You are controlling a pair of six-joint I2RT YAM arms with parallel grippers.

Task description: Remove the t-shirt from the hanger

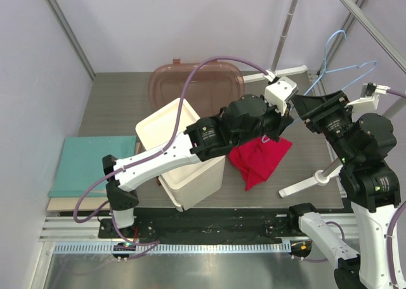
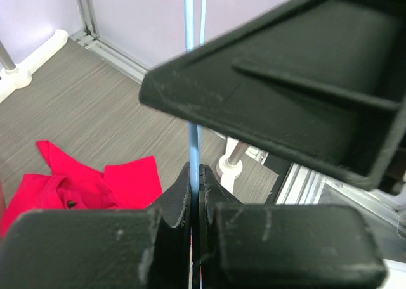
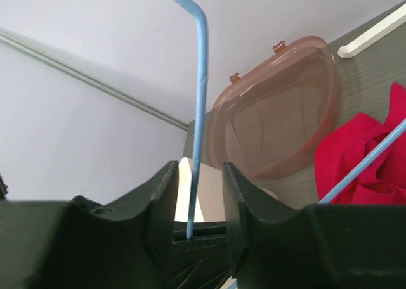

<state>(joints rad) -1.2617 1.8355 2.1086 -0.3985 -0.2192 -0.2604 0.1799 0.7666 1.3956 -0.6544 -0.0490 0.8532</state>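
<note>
The red t-shirt (image 1: 260,157) is fully off, just a crumpled heap on the table, right of the middle and nearer the near edge. The thin light-blue wire hanger (image 3: 202,86) is bare, up in the air over the table's right side.

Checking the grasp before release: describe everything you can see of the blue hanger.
The hanger is thin light-blue wire, bare, with a curved hook. It is held in the air at the far right. The left pincer is shut on one straight run of wire; another run passes between the right pincer's fingers, which stand wider apart than the wire. The red t-shirt lies crumpled on the table, off the hanger.
</note>
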